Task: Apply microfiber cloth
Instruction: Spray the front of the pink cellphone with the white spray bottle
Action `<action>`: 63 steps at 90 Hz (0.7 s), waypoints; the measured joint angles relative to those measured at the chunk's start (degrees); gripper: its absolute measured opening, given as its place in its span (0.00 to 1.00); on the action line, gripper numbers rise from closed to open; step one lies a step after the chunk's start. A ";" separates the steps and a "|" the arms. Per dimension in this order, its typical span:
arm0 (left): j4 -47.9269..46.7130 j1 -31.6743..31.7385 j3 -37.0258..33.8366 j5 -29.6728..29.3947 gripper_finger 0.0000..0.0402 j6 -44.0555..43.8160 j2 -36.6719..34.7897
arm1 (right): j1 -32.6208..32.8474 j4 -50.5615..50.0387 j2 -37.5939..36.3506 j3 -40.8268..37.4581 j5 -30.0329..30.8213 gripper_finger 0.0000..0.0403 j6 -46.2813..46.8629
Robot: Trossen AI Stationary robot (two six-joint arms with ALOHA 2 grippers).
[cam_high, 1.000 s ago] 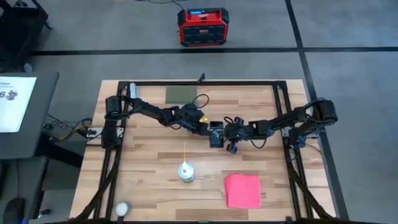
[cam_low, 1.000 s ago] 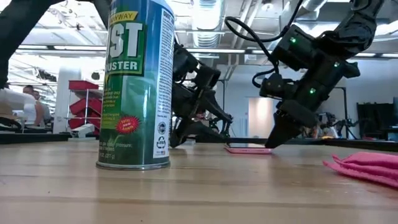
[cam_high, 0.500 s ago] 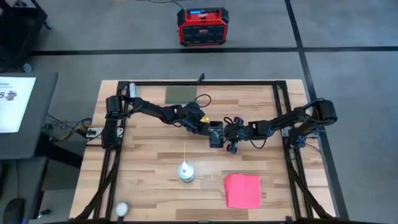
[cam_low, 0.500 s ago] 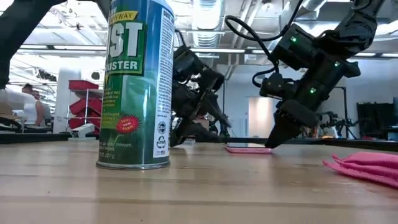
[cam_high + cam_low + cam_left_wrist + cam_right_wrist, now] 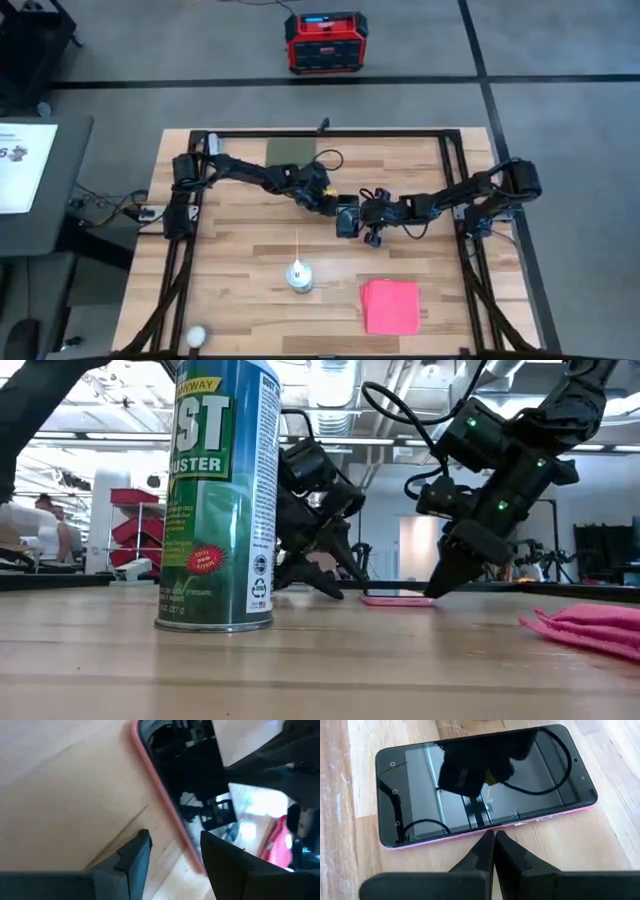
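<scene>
Right hand (image 5: 493, 840) pinched closed at phone (image 5: 485, 785) edge; left hand (image 5: 172, 845) parted; microfiber cloth (image 5: 390, 306) well apart.

Grey floor (image 5: 560, 60) crossed by dark lines surrounds the wooden table (image 5: 240, 250); a red-and-black box (image 5: 327, 43) sits beyond it, ceiling lights (image 5: 335, 385) glare overhead.

You have one microfiber cloth (image 5: 390, 306), one phone (image 5: 485, 790), one spray can (image 5: 218, 495), one white ball (image 5: 197, 335), one green pad (image 5: 291, 151).
</scene>
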 joint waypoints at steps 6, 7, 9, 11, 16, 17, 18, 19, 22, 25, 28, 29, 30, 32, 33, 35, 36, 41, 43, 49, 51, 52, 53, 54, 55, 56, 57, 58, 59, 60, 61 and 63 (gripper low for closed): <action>1.69 -0.10 0.22 0.70 0.38 -0.99 0.61 | 0.02 0.11 0.02 0.00 -0.07 0.00 -0.11; 1.77 -0.15 0.24 0.70 0.38 -1.04 0.61 | 0.02 0.13 0.02 0.00 -0.11 0.00 -0.11; 1.86 -0.29 0.21 0.57 0.38 -0.99 0.73 | 0.02 0.16 0.02 0.00 -0.14 0.00 -0.11; 2.07 -0.40 0.22 0.40 0.38 -0.98 1.07 | 0.02 0.19 0.02 0.00 -0.14 0.00 -0.13; 2.76 -0.49 0.30 0.25 0.38 -0.97 1.45 | 0.02 0.38 0.02 0.00 -0.18 0.00 -0.13; 2.88 -0.50 0.32 0.24 0.38 -0.97 1.47 | 0.02 0.44 0.02 0.00 -0.21 0.00 -0.15; 2.99 -0.50 0.33 0.23 0.38 -0.97 1.48 | 0.02 0.51 0.02 0.01 -0.21 0.00 -0.15; 3.11 -0.51 0.34 0.23 0.38 -0.98 1.48 | 0.02 0.59 0.02 0.02 -0.22 0.00 -0.15; 3.28 -0.54 0.33 0.23 0.38 -1.02 1.49 | -0.05 0.88 0.02 0.00 -0.44 0.00 -0.15; 3.45 -0.59 0.32 0.23 0.38 -1.04 1.50 | -0.27 1.23 0.02 0.00 -0.79 0.00 -0.15; 3.66 -0.67 0.28 0.08 0.38 -0.93 1.51 | -0.35 1.36 0.02 0.00 -0.84 0.00 -0.15; 3.69 -0.70 0.28 -0.01 0.38 -0.87 1.52 | -0.38 1.37 0.02 0.00 -0.84 0.00 -0.15; 3.69 -0.74 0.28 -0.11 0.38 -0.82 1.52 | -0.43 1.37 0.02 0.00 -0.84 0.00 -0.15; 3.70 -0.80 0.28 -0.28 0.38 -0.75 1.52 | -0.56 1.37 0.02 0.00 -0.84 0.00 -0.16; 3.72 -0.83 0.28 -0.32 0.38 -0.71 1.53 | -0.62 1.39 0.02 0.00 -0.84 0.00 -0.17; 3.78 -0.87 0.28 -0.36 0.38 -0.63 1.55 | -0.76 1.46 0.11 0.00 -0.84 0.00 -0.17; 3.81 -0.87 0.28 -0.36 0.38 -0.62 1.55 | -0.83 1.59 0.22 0.00 -0.84 0.00 -0.17; 3.88 -0.91 0.26 -0.34 0.38 -0.59 1.57 | -1.26 2.57 0.97 0.00 -0.86 0.00 -0.19; 3.88 -0.91 0.26 -0.36 0.38 -0.57 1.59 | -1.45 2.92 1.25 0.00 -0.92 0.00 -0.28; 3.86 -0.94 0.23 -0.34 0.38 -0.40 1.61 | -2.16 4.36 2.58 0.00 -2.33 0.00 -0.72; 3.86 -0.94 0.22 -0.34 0.38 -0.30 1.61 | -2.41 4.67 3.06 0.00 -2.86 0.00 -0.76; 3.83 -0.95 0.20 -0.34 0.38 -0.26 1.61 | -2.50 4.80 3.32 0.00 -3.09 0.00 -0.80; 3.80 -0.96 0.20 -0.36 0.38 -0.24 1.61 | -2.56 5.00 3.49 0.00 -3.30 0.00 -0.80; 3.76 -0.98 0.20 -0.38 0.38 -0.22 1.61 | -2.62 5.21 3.70 0.00 -3.45 0.00 -0.80; 3.71 -0.99 0.18 -0.46 0.38 -0.21 1.61 | -2.67 5.45 3.96 0.00 -3.51 0.00 -0.80; 3.66 -1.01 0.17 -0.54 0.38 -0.20 1.61 | -2.72 5.62 4.16 0.00 -3.50 0.00 -0.80; 3.61 -1.04 0.16 -0.62 0.38 -0.18 1.61 | -2.76 5.78 4.35 0.00 -3.50 0.00 -0.80; 3.57 -1.05 0.15 -0.70 0.38 -0.15 1.61 | -2.81 5.96 4.54 0.00 -3.49 0.00 -0.79; 3.53 -1.07 0.15 -0.76 0.38 -0.09 1.61 | -2.86 6.11 4.69 0.00 -3.48 0.00 -0.79; 3.49 -1.08 0.14 -0.80 0.38 0.03 1.61 | -2.91 6.25 4.80 0.00 -3.47 0.00 -0.77; 3.46 -1.09 0.12 -0.84 0.38 0.15 1.61 | -2.98 6.37 4.86 0.00 -3.49 0.00 -0.73; 3.41 -1.10 0.11 -0.95 0.38 0.30 1.61 | -3.16 6.45 4.93 0.03 -3.59 0.00 -0.67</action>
